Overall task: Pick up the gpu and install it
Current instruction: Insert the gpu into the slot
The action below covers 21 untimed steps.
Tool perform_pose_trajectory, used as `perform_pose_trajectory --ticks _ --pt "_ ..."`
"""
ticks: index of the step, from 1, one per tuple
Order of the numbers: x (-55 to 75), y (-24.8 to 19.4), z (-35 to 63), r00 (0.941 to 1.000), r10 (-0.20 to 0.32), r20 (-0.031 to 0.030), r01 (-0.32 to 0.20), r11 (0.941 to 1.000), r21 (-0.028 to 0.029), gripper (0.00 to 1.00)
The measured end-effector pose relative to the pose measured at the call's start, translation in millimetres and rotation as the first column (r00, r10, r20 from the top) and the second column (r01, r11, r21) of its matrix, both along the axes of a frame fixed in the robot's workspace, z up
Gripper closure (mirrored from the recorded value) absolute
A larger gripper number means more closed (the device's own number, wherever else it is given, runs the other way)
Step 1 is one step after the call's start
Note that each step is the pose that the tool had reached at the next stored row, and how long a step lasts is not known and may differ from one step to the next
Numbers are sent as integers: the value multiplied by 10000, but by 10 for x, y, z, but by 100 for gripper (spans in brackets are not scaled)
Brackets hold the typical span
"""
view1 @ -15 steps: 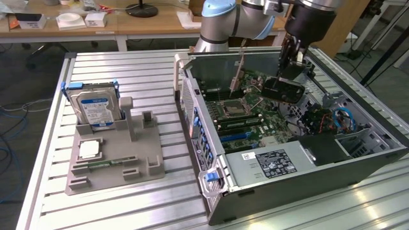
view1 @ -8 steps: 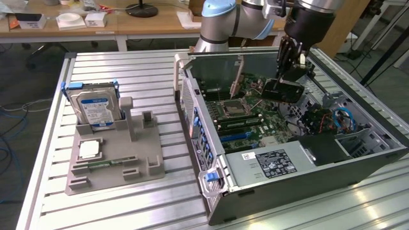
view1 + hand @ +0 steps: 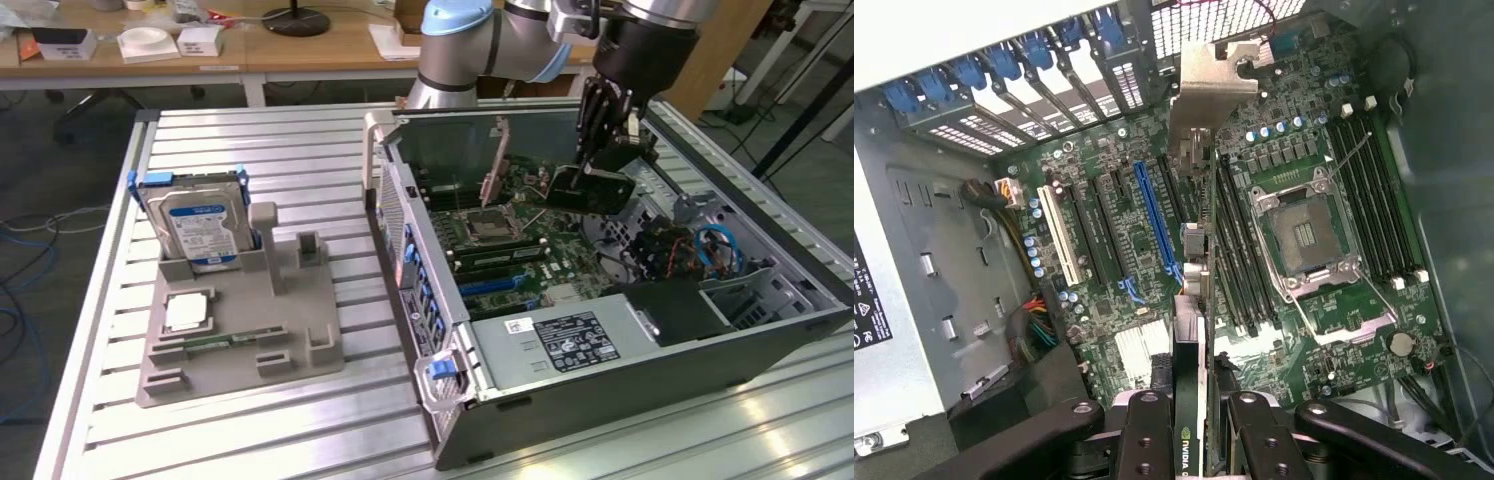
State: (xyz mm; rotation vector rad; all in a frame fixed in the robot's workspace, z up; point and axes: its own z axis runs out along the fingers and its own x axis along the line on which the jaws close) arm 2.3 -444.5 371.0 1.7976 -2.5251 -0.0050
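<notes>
The gpu [image 3: 587, 188], a dark card with a silver end bracket [image 3: 1212, 90], hangs inside the open computer case [image 3: 747, 350] just above the motherboard [image 3: 521, 255]. My gripper [image 3: 603, 150] is shut on its top edge. In the wrist view the gpu [image 3: 1192, 340] shows edge-on, clamped between the two black fingers [image 3: 1144, 440] of the gripper [image 3: 1194, 425]. It hovers over the board between the blue expansion slot [image 3: 1157, 225] and the memory slots [image 3: 1239, 260], apart from the board.
An empty processor socket [image 3: 1304, 235] lies beside the memory slots. On the exterior view's left, a grey fixture [image 3: 240, 340] holds a hard drive [image 3: 200, 225] upright and a processor chip [image 3: 187, 312]. The power supply [image 3: 574, 340] fills the case's near end.
</notes>
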Motion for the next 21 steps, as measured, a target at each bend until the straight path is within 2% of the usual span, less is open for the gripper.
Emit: perform_pose_trajectory --ticks 3,12,14,21 --pt "0 0 -2 10000 43 -1 -43 10000 5 74" --pt "1 0 -21 9947 1025 0 -1025 9947 6 74" --pt "1 0 -26 9923 1235 0 -1235 9923 8 74" --pt "0 5 -49 9777 2101 0 -2101 9777 7 74"
